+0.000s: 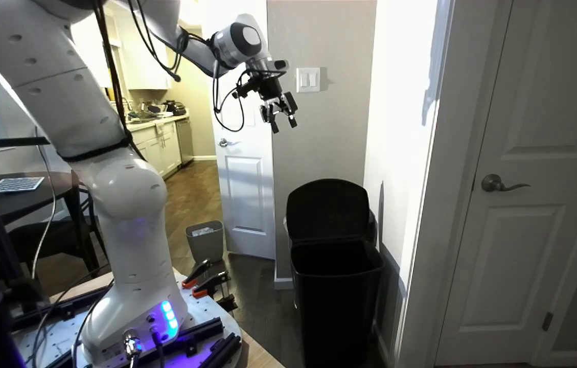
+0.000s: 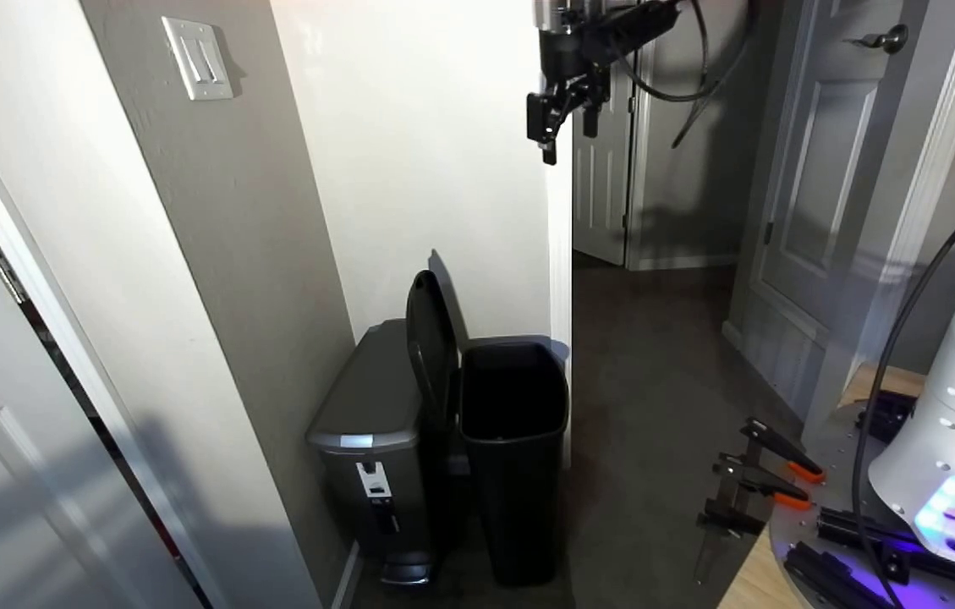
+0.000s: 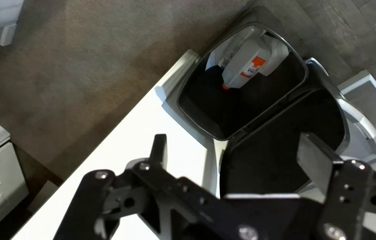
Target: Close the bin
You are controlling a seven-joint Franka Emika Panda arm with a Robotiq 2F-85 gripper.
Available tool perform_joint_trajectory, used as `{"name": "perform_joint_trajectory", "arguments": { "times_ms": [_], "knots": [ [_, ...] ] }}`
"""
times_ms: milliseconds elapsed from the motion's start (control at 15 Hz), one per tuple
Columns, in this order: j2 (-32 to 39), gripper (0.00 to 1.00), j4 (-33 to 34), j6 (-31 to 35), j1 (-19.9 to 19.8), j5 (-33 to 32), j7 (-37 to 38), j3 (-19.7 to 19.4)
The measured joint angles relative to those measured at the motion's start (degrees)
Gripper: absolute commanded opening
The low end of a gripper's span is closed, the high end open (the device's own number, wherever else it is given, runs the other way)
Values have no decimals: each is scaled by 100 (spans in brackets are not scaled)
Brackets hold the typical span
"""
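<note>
The bin, a tall black rectangular one, stands on the floor by the white wall in both exterior views (image 1: 337,312) (image 2: 519,499). Its hinged lid (image 1: 328,212) is swung up and open, and stands tilted back in an exterior view (image 2: 430,342). In the wrist view the bin (image 3: 201,108) is seen from above with a white jug (image 3: 247,63) inside, and the open lid (image 3: 274,143) lies beyond its hinge edge. My gripper (image 1: 284,125) (image 2: 570,144) is high above the bin, touching nothing. Its fingers (image 3: 232,140) are wide apart with nothing between them.
A grey step bin (image 2: 375,397) stands behind the open lid. The white wall (image 2: 435,161) is close beside both bins. A light switch (image 1: 308,79) is on the grey wall near my gripper. A small grey bin (image 1: 205,245) and clamps (image 1: 211,281) are near my base.
</note>
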Motion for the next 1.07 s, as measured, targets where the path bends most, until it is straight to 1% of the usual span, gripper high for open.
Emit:
{"name": "perform_joint_trajectory", "arguments": {
  "times_ms": [267, 600, 800, 1067],
  "knots": [
    [1071, 100, 1168, -147, 201, -2, 298, -145],
    [2109, 100, 2231, -175, 645, 221, 339, -528],
    [2390, 100, 2513, -195, 753, 267, 339, -618],
    [2405, 100, 2551, -215, 769, 270, 339, -627]
  ]
}}
